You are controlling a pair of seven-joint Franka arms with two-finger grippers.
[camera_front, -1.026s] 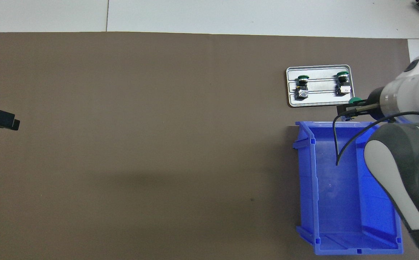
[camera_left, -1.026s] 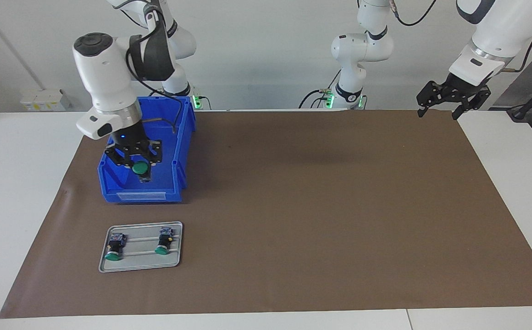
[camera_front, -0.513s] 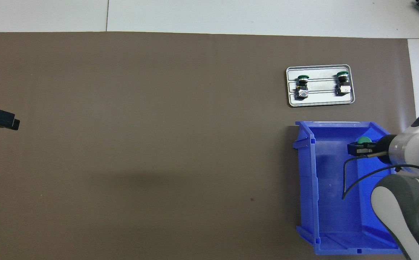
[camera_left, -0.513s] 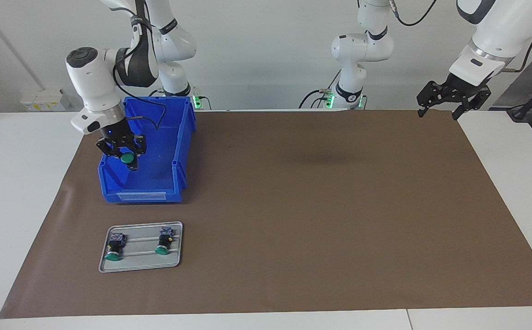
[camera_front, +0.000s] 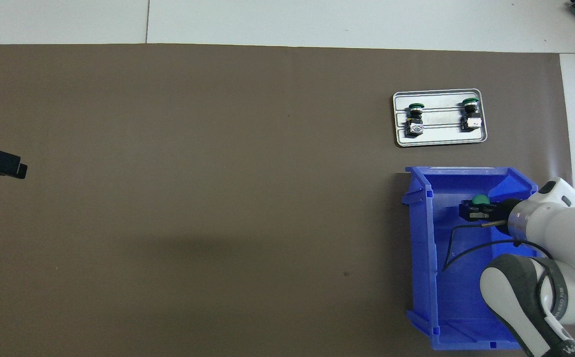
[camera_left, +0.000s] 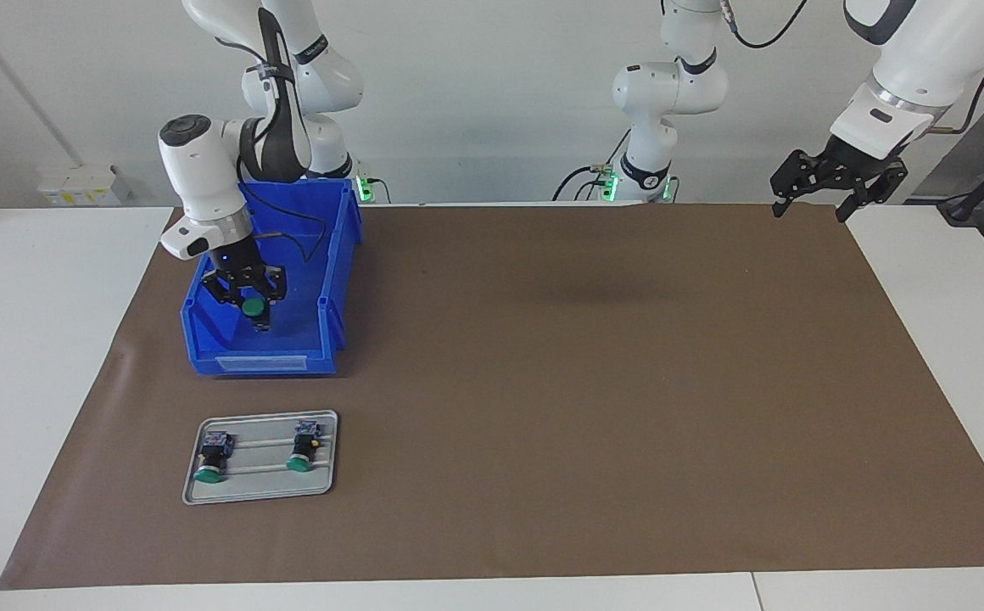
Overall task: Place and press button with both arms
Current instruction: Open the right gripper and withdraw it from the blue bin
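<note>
A button [camera_left: 253, 306] is clamped in the right gripper [camera_left: 254, 311] inside the bin [camera_left: 322, 280]; best set down gently, released low. Left gripper [camera_left: 806, 205] waits, spread open.

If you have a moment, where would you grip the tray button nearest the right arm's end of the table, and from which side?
I would take that button by its black body, between the green cap and the rear contact block, coming straight down from above. It lies on its side on the tray, cap pointing away from the robots, so the pincer should probably close across the narrow body.
</note>
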